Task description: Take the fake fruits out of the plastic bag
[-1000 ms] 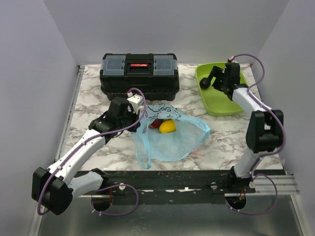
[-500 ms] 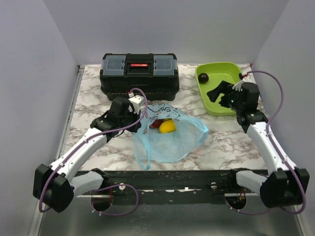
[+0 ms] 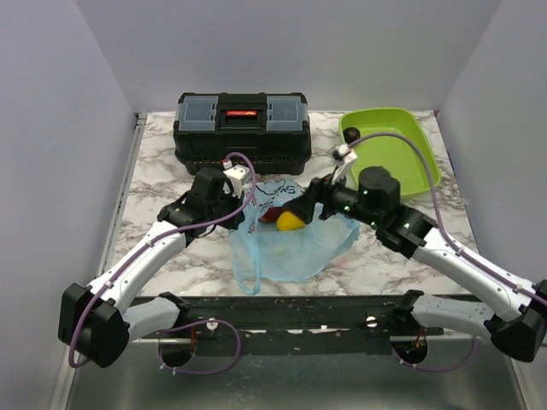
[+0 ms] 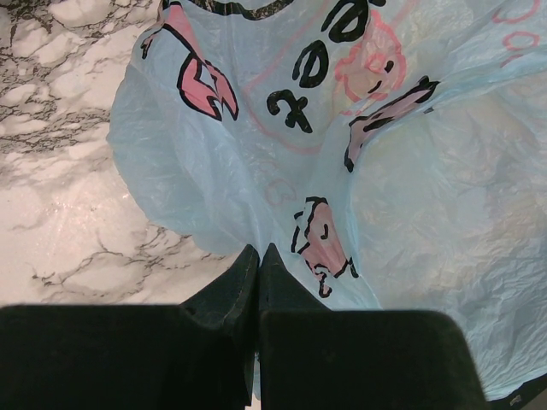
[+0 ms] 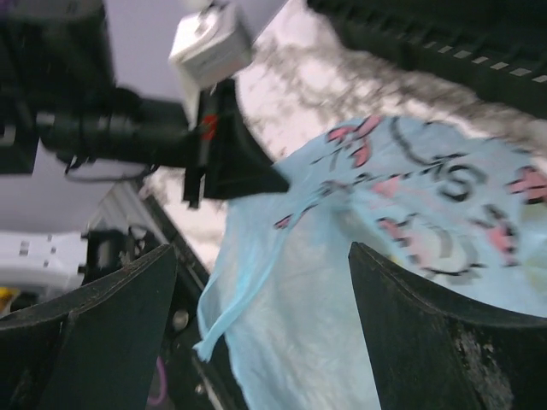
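- Light-blue film filled the view: the plastic bag [image 3: 295, 248] lay mid-table [image 3: 154, 171], its opening away from the black toolbox [image 3: 242, 128].
- Left claw [image 4: 259, 272] was squeezed tight on the bag's rim, holding the mouth up.
- Right claw [image 5: 261, 256] hovered at that mouth, fingers spread wide, nothing between them.
- A yellow fruit [image 3: 291, 221] and a red fruit [image 3: 268, 213] sat just inside the opening. A dark purple fruit [image 3: 351, 134] lay in the green tray [image 3: 410, 166].
- The danger, as I judged it: those spread fingers could snag loose film and drag the whole bag along with the fruit.
- Glossy and round, a fruit could squirt out of a shallow pinch and roll deeper.
- If the left pinch slipped on that thin rim, the mouth would collapse over the fruit.
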